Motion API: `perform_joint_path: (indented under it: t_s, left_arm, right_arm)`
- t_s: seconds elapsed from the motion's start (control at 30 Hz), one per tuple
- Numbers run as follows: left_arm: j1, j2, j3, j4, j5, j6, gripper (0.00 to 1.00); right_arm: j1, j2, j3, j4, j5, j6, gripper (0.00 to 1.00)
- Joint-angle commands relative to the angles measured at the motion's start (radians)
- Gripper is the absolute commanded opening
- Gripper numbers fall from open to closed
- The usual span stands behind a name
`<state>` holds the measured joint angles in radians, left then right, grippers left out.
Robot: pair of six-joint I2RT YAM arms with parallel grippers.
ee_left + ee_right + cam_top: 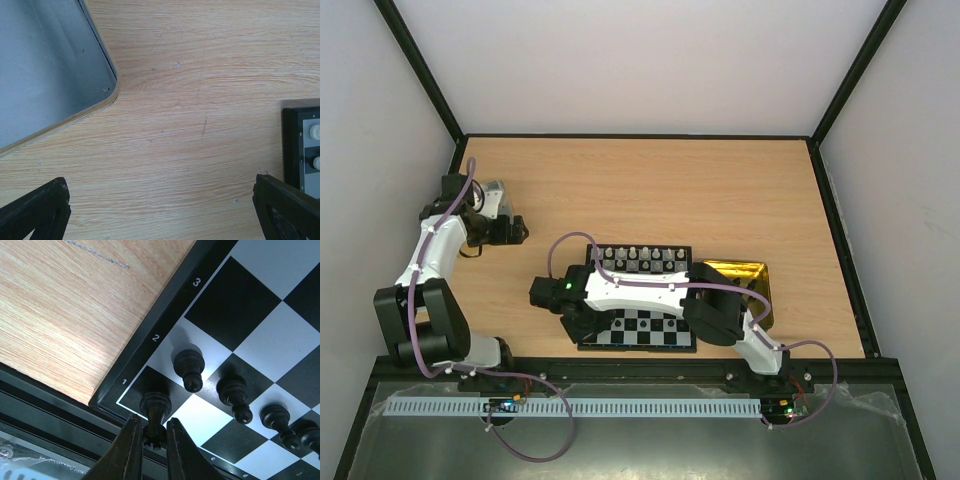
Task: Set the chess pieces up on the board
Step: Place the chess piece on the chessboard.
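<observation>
My right gripper [153,427] is shut on the top of a black rook [156,404], whose base rests on the dark corner square by the "1" mark of the board [235,305]. Black pawns [189,367] stand in a row beside it. In the top view the board [650,328] lies under my right arm, and a row of chess pieces [640,258] stands along its far edge. My left gripper [161,187] hangs open over bare wood, holding nothing. The board's edge [295,150] with two white pieces [315,131] shows at the right of the left wrist view.
A silver tin lid [45,75] lies just behind and a little left of my left gripper [515,230]. A gold tin [740,275] sits against the board's right side. The black table rim runs right in front of the board's near corner.
</observation>
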<state>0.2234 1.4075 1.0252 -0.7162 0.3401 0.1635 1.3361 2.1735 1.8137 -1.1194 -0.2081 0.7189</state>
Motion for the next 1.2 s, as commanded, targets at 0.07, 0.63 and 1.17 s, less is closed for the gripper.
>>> perform_joint_path:
  t_s: [0.07, 0.63, 1.17]
  left_arm:
    - [0.004, -0.019, -0.014, -0.006, 0.011, -0.005, 0.99]
    - [0.003, -0.017, -0.020, -0.002, 0.015, -0.005, 0.99]
    - [0.004, -0.013, -0.016, -0.007, 0.029, -0.002, 0.99]
  right_arm:
    - [0.008, 0.008, -0.008, -0.006, -0.002, 0.002, 0.11]
    - [0.008, 0.004, -0.005, -0.012, -0.008, -0.001, 0.18]
    - [-0.019, -0.051, 0.130, -0.163, 0.115, -0.011, 0.21]
